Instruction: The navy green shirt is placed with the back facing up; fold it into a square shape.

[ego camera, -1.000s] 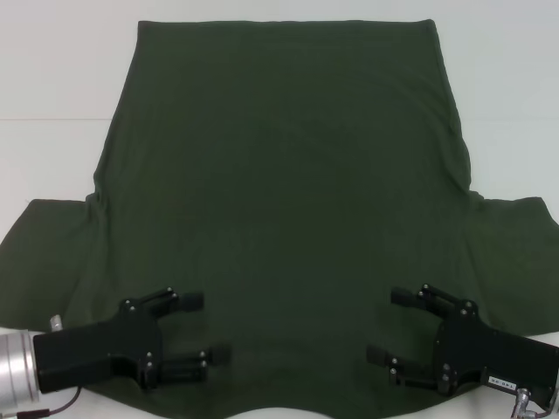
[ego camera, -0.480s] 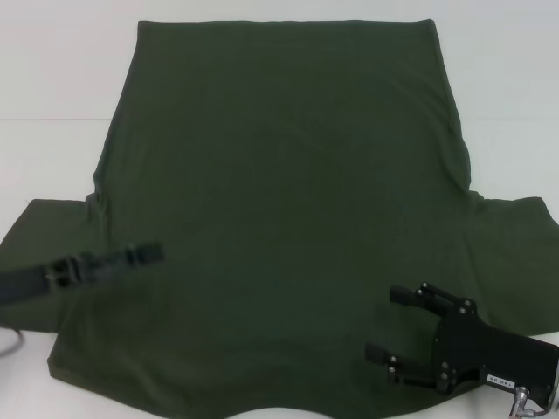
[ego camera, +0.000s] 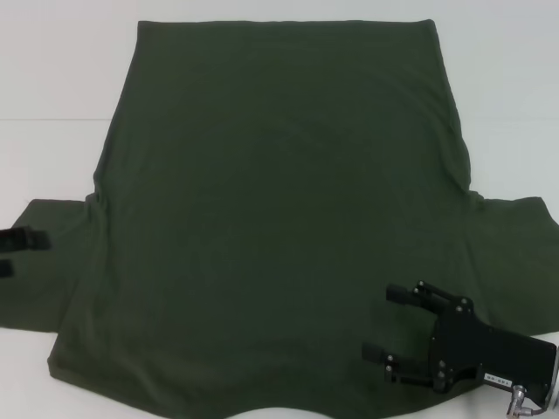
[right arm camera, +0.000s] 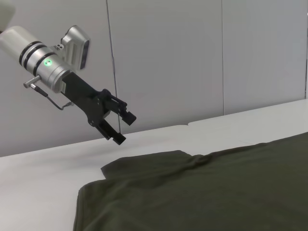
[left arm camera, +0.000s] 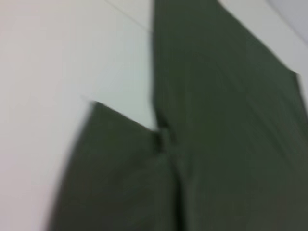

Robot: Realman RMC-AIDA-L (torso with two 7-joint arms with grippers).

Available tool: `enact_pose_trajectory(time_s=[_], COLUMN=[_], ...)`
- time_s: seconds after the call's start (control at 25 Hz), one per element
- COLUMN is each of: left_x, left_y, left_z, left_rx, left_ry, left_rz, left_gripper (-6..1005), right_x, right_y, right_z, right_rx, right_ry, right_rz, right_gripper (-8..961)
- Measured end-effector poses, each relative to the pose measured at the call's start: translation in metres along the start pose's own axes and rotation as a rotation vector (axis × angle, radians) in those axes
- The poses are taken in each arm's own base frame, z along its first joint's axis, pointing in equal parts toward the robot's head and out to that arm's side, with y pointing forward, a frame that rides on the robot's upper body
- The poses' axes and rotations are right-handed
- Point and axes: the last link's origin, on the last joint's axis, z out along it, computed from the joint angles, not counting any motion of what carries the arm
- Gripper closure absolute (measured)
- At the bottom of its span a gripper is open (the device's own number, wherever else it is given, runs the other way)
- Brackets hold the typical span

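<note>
Bright even light, blurred left-wrist view

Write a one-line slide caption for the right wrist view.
Open left gripper raised above the left sleeve of the flat dark olive-green cotton T-shirt spread on the white table.

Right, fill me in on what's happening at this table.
A two-armed robot is set to fold a dark green shirt, which lies spread flat, back up, on a white table; no fold is made yet. The left claw hangs open in the air above the left sleeve. The right claw sits open over the shirt's near right part, holding nothing.
</note>
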Motion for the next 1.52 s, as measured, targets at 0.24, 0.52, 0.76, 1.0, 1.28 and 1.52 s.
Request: enact_pose_trajectory(time_s=[0.24,0.52,0.76,1.0,1.28,1.52], left_x=[0.004,0.002,0.002,0.000,-0.004,-0.005], left_y=[-0.022,-0.034,-0.037,-0.039,-0.039,-0.039], left_z=[-0.002,0.004,0.005,0.006,0.011,0.013], left_rx=[0.144,0.195,0.209,0.218,0.207,0.208], left_ry=[0.015,0.036,0.045,0.049,0.031,0.031], left_rz=[-0.042,-0.066,-0.063,-0.053,-0.058,-0.049], left_gripper=[78,80,82,84,86,88], right_x=[-0.001,0.000,0.000,0.000,0.000,0.000], right_y=[0.000,0.000,-0.001,-0.001,-0.001,-0.001], right_z=[0.001,0.001,0.001,0.001,0.001,0.001], right_rx=[-0.001,0.001,0.003,0.004,0.005,0.005], right_ry=[-0.002,0.000,0.000,-0.001,-0.001,0.000], right_rz=[0.000,0.000,0.000,0.001,0.000,0.000], right_gripper=[36,37,37,36,36,37])
